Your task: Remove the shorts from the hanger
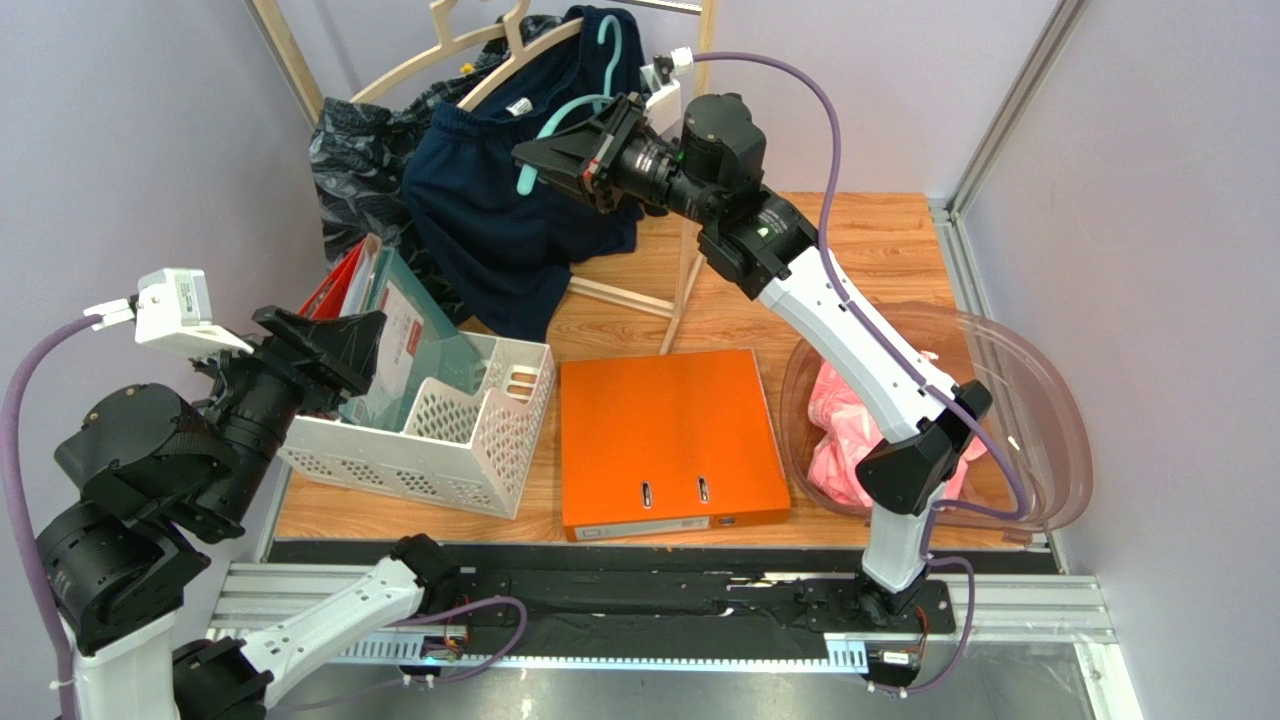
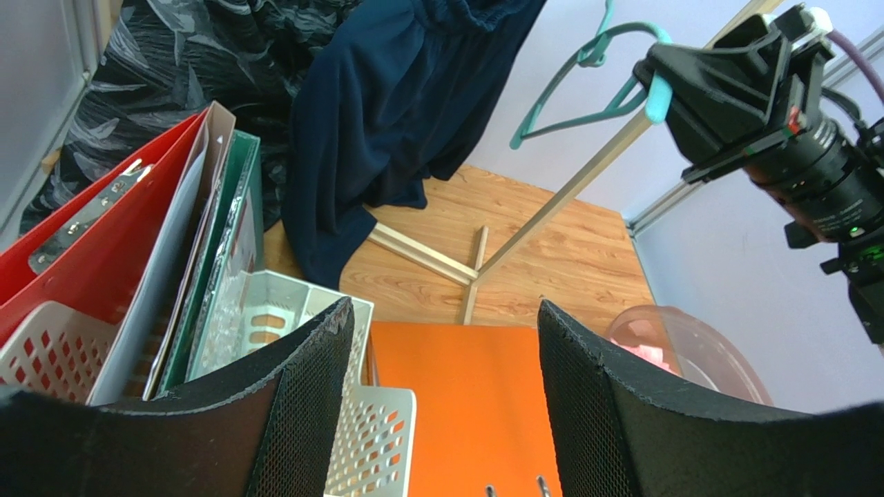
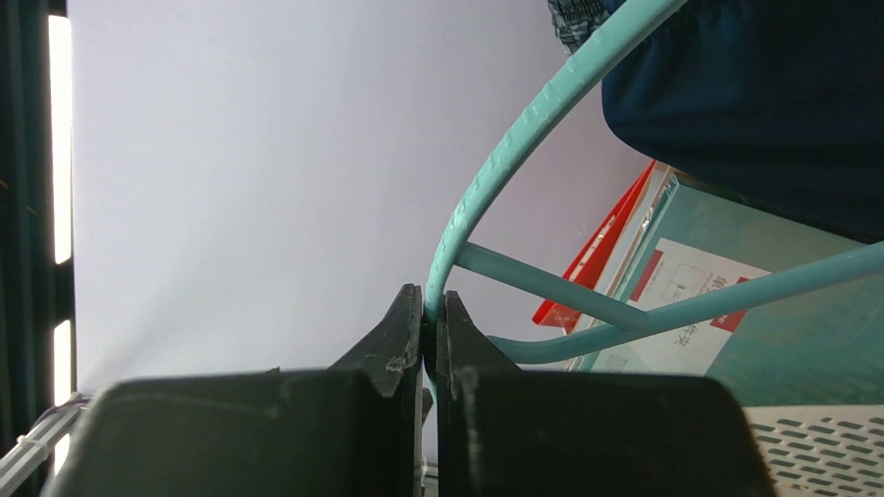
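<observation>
Shorts (image 1: pixel 836 428) of pink fabric lie bunched in a clear bowl (image 1: pixel 1037 360) at the right side of the table (image 1: pixel 872 240), so they are already off the hanger (image 3: pixel 519 135). I judge the main work as done. The right gripper (image 3: pixel 431 316) has its jaws closed on the thin teal rod of the hanger and holds it high beside the wooden rack (image 1: pixel 691 255), probably to hang it back on the rail. Whether its hook rests on the rail, I cannot tell from these views.

The left gripper (image 2: pixel 446 311) hangs over a white basket (image 1: pixel 451 435) of folders. Its jaws are wide apart and hold nothing, which suits an arm that only waits.

Navy shorts (image 1: pixel 496 210) hang just beside the teal hanger and could catch on it. An orange binder (image 1: pixel 669 443) lies flat between basket and bowl. The right arm crosses over the bowl and hides part of the pink fabric.
</observation>
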Tool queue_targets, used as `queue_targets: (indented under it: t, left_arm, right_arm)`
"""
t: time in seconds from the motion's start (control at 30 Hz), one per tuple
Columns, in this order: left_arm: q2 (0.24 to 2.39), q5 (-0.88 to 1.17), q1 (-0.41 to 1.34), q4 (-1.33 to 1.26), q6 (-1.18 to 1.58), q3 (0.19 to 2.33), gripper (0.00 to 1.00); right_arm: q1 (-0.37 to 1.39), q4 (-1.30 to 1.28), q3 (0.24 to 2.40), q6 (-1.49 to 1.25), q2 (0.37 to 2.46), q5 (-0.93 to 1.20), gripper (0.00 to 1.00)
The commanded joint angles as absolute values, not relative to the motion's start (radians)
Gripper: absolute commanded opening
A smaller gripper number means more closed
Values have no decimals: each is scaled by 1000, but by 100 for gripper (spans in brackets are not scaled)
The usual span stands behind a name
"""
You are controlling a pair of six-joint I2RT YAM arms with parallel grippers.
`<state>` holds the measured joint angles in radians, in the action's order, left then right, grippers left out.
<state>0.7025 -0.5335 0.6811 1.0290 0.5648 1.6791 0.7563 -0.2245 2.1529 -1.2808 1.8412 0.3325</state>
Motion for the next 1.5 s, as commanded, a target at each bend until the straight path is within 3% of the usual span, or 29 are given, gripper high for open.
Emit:
queue_targets:
  t: [0.0,0.8,1.47]
  left_arm:
    - [715,-546,683,1039,508,1704,70]
    - [715,-538,681,1026,491,1710,69]
    - [718,-526,681,1020,503,1687,68]
  right_arm:
    - [752,-140,2230,-1318,1844,285,0]
    - [738,-95,2349,-1310,1887,230,0]
    - [764,-97,2145,-1229,1766,281,0]
